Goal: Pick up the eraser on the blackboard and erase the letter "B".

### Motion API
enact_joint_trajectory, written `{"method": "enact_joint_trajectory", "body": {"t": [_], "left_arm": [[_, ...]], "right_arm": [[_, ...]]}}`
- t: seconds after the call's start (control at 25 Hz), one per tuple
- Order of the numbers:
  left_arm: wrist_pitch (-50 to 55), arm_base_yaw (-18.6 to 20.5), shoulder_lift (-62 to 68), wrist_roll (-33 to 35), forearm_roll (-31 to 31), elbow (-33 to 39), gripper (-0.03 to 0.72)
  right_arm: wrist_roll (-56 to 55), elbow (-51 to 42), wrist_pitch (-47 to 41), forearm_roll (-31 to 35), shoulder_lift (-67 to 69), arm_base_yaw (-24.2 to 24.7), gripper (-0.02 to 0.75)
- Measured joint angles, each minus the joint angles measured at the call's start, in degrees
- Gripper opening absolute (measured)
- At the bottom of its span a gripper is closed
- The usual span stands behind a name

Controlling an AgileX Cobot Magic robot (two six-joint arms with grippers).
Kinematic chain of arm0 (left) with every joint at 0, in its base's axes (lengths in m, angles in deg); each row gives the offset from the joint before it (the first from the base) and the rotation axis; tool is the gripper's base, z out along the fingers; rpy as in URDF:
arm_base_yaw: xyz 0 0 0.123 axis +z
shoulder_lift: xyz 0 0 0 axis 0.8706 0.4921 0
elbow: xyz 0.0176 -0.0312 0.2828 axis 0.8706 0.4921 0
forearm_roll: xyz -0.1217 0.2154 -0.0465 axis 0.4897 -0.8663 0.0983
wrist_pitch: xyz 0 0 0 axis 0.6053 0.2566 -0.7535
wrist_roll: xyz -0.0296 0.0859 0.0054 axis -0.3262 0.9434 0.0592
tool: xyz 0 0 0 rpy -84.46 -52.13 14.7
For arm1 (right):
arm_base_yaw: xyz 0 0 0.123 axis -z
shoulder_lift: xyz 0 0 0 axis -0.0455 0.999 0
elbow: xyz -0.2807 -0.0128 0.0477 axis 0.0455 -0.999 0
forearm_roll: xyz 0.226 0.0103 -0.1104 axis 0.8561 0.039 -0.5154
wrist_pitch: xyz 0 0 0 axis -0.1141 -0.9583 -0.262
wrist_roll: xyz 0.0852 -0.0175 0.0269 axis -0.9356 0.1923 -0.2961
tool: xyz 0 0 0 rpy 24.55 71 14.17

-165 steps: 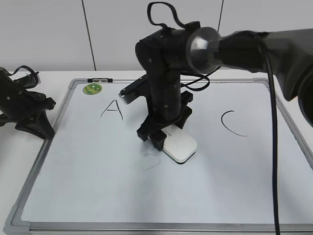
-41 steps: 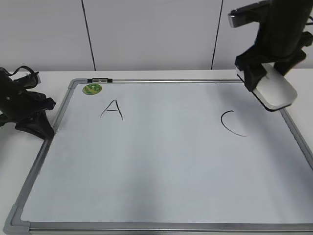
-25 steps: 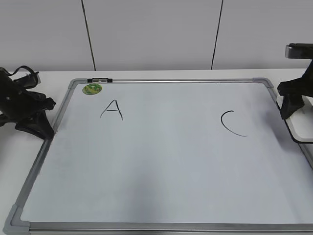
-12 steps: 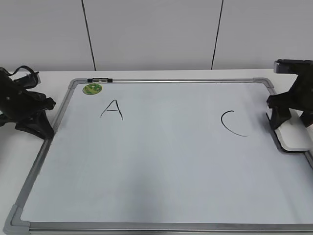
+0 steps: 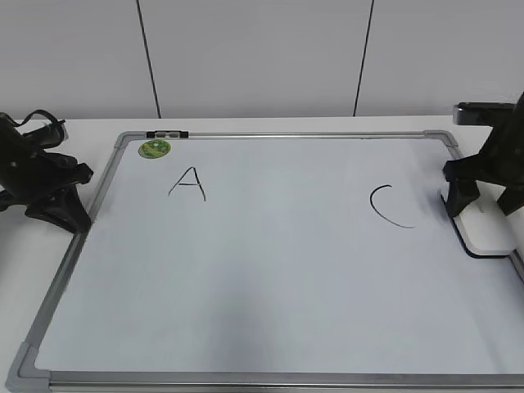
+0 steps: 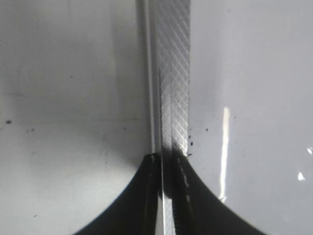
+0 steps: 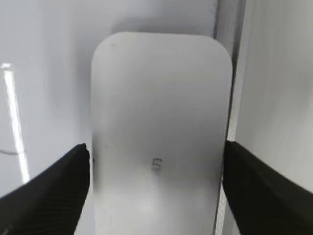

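Note:
The blackboard [image 5: 270, 270] lies flat on the table, and its frame shows in the left wrist view [image 6: 173, 73]. It bears a black "A" [image 5: 188, 182] and a black "C" [image 5: 389, 206]. No letter "B" shows; the middle of the board is blank. The white eraser [image 5: 489, 235] lies on the board's right edge, right of the "C". My right gripper [image 5: 485, 211] straddles it with its fingers spread. In the right wrist view the eraser [image 7: 161, 107] sits between the open jaws [image 7: 156, 152]. My left gripper [image 5: 70, 214] is shut on the board's left frame [image 6: 168, 161].
A small round green sticker [image 5: 154, 148] sits at the board's top left corner, beside a small clip [image 5: 167, 133] on the top frame. The white table [image 5: 49, 270] shows around the board, with a white wall behind.
The faint smear of the "B" in the earliest frame is gone. My right gripper carried the eraser to the board's right edge, lowered it there and spread its fingers.

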State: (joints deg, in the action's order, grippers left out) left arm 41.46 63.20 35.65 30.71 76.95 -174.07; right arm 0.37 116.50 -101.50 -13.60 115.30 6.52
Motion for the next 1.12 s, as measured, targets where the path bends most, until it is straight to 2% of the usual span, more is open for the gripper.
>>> {"method": "enact_joint_trajectory", "body": {"t": [0.16,0.32,0.48,0.64,0.76,0.84,0.96,1.12], "left_arm": [[0.0,0.0,0.0,0.0,0.0,0.0,0.035],[0.1,0.0,0.0,0.0,0.0,0.0,0.036],[0.2,0.0,0.0,0.0,0.0,0.0,0.062],[0.2,0.0,-0.5,0.0,-0.8,0.0,0.174],[1.6,0.0,-2.3,0.0,-1.4,-1.5,0.324],[3.0,0.0,-4.1,0.0,-1.5,-3.4,0.394],[7.3,0.0,-7.0,-0.7,-1.6,-6.6,0.431],[13.2,0.0,-10.5,-3.3,-3.8,-8.8,0.435]], "right_arm": [[0.0,3.5,-5.2,0.0,0.0,0.0,0.641],[0.0,9.3,-13.1,0.0,0.0,0.0,0.64],[0.5,13.1,-16.4,0.9,0.0,0.0,0.619],[0.9,13.4,-17.2,2.1,0.0,0.0,0.603],[1.0,13.4,-17.6,3.0,-0.5,0.0,0.596],[1.1,13.4,-18.0,3.2,-1.7,0.0,0.596],[1.1,13.4,-18.2,3.6,-4.6,0.0,0.596],[1.1,13.4,-18.5,4.7,-9.5,0.0,0.596]]}}
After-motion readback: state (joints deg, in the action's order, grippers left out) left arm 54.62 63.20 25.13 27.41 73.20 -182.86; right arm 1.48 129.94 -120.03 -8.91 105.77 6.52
